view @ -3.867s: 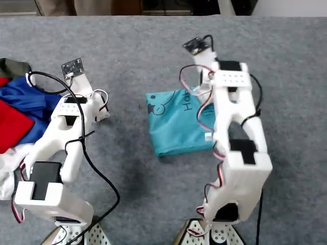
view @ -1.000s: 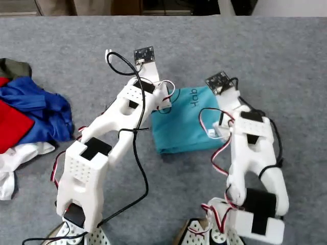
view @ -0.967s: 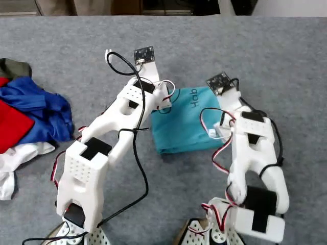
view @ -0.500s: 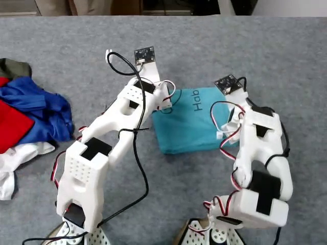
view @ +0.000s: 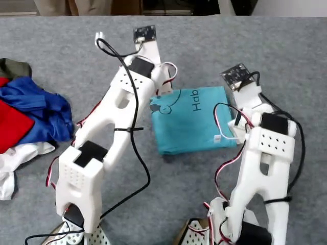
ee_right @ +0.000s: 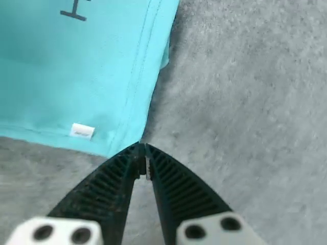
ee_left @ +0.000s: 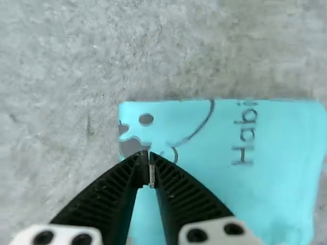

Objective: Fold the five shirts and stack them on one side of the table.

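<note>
Left tool point(ee_left: 148, 169) clenched over folded teal shirt point(ee_left: 265, 199); right tool point(ee_right: 142, 161) clenched at its corner

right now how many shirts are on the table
5: folded teal shirt in the middle; crumpled at the left edge, a dark green shirt, blue shirt, red shirt and white shirt. More may be hidden underneath.

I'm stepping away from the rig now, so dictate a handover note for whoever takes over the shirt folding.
Left gripper: shut, tips above the printed corner of the teal shirt.
Right gripper: shut, tips above its opposite corner. Neither pinches cloth.
The teal shirt lies folded mid-table. The heap of unfolded shirts, red, blue, white and dark green, sits at the left edge of the table.
Done: one shirt folded.
Left: fold four, stack all five.
</note>
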`<control>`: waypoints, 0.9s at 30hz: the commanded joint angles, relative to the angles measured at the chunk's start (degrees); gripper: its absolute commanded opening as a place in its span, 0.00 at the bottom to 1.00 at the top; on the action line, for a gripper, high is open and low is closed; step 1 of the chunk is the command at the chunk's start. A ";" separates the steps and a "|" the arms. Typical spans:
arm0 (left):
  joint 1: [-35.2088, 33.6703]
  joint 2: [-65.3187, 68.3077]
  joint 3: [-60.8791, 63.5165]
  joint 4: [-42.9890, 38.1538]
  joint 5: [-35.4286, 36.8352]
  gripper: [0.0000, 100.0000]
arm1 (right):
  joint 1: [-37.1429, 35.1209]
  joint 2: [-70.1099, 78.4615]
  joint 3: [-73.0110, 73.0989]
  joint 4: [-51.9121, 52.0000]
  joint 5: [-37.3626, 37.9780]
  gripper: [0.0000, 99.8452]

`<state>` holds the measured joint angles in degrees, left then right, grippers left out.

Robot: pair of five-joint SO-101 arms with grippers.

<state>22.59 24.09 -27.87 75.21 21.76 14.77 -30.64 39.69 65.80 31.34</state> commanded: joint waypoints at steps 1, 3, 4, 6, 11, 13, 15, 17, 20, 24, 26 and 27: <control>0.53 -5.67 -4.92 7.21 -5.27 0.06 | 0.04 -2.42 -2.86 2.90 -8.97 0.02; 0.09 -6.46 -4.57 11.78 -8.09 0.11 | 0.04 -2.42 -2.07 2.90 -14.77 0.06; 0.00 -6.64 -4.04 14.07 -9.41 0.14 | 0.04 -2.42 -1.71 3.08 -17.49 0.08; -1.41 -6.99 -2.37 17.67 -12.13 0.18 | 0.04 -2.42 -0.84 2.81 -22.33 0.11; -8.09 -7.08 -0.97 23.82 -15.12 0.18 | -3.47 -1.80 0.57 0.35 -29.80 0.15; -12.04 -7.08 -0.97 24.70 -16.00 0.18 | -5.76 0.22 2.07 -2.73 -31.38 0.17; -16.26 -6.99 -0.97 24.79 -16.79 0.19 | -8.31 3.30 3.30 -5.10 -31.91 0.18; -19.69 -6.99 -0.70 25.05 -18.64 0.19 | -10.07 6.55 3.65 -6.77 -33.05 0.19; -23.56 -8.31 0.88 25.49 -21.36 0.19 | -9.27 11.82 3.30 -9.76 -34.02 0.19; -27.25 -15.16 7.74 25.41 -24.70 0.19 | -9.19 19.91 0.40 -10.99 -34.02 0.19; -28.13 -19.65 12.22 25.05 -26.46 0.19 | -9.10 23.69 -1.45 -10.90 -34.02 0.19; -28.13 -22.02 14.51 25.05 -27.25 0.19 | -9.10 25.45 -2.07 -10.90 -34.02 0.19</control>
<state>-4.57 10.11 -17.76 100.09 -3.30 6.24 -9.01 41.19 56.04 -2.15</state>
